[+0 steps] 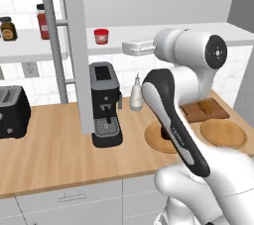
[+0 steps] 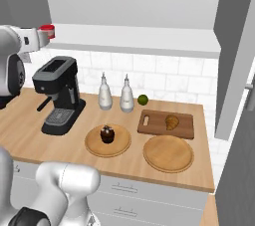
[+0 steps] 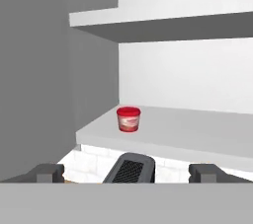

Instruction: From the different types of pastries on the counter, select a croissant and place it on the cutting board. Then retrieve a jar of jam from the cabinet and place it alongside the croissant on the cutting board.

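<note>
The short squat red jar of jam (image 3: 128, 119), smooth-sided with a red lid and a pale label band, stands alone on the flat white lower shelf of the white wall cabinet (image 3: 197, 131), ahead of the two small dark fingertips (image 3: 47, 172) and about on the midline between them, well apart from both. The two-finger gripper (image 3: 127, 172) is spread wide and released, with nothing between its fingers. Below the fingertips sits the top of one black boxy espresso machine (image 2: 59, 95), its drip grille ribbed metal.

On the long light wood-grain counter (image 1: 54, 152) lie two round light-wood plates. The nearer plate (image 2: 107, 140) holds the one dark brown glossy round pastry (image 2: 107, 134); the other plate (image 2: 168, 153) is bare. Just behind that bare plate, the dark brown rectangular wooden cutting board (image 2: 157, 123) carries the one small golden-tan croissant (image 2: 172, 122). Two white glazed bottles (image 2: 104, 93) with narrow necks stand side by side against the white tiled wall, a small green lime (image 2: 143, 99) beside them. One black toaster (image 1: 14, 111) sits at the counter's far left. Farther along the shelf stand one taller red bottle (image 1: 42, 21) with a dark cap and one dark jar (image 1: 7, 28).
</note>
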Motion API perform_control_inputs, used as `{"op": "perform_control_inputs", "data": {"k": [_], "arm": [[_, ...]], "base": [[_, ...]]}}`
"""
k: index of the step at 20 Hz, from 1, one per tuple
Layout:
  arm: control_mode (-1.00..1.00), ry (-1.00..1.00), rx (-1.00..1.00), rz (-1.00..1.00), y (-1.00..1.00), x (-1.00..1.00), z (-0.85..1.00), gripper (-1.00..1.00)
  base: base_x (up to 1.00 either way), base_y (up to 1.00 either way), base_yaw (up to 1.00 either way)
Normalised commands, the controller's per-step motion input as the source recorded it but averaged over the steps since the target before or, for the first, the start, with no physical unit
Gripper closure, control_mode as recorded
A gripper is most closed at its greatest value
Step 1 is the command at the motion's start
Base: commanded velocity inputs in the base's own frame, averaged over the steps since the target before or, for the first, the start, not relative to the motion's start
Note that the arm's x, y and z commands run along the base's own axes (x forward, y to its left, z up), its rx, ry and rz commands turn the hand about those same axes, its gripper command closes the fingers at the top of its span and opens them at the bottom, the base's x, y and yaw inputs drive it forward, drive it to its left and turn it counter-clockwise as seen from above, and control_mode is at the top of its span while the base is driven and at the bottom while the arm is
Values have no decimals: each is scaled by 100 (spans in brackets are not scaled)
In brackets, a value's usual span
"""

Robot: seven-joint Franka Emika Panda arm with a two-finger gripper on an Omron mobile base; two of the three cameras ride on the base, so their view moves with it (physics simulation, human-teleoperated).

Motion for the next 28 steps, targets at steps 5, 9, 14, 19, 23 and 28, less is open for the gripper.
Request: {"op": "perform_control_inputs", "data": {"k": [5,9,14,19,23,28], "arm": [[-100,0,0,11,-24,46,0,-100],[-100,0,1,9,-25,57,0,-100],[-100,2,2,8,-14,57,0,-100],[-100,1,0,4,8,44,-6,-100],[-100,4,0,4,32,40,-15,-100],[-100,3,0,6,32,35,-14,-100]], "base": [[0,0,0],[0,0,0],[0,0,0],[0,0,0],[0,0,0],[0,0,0]]}}
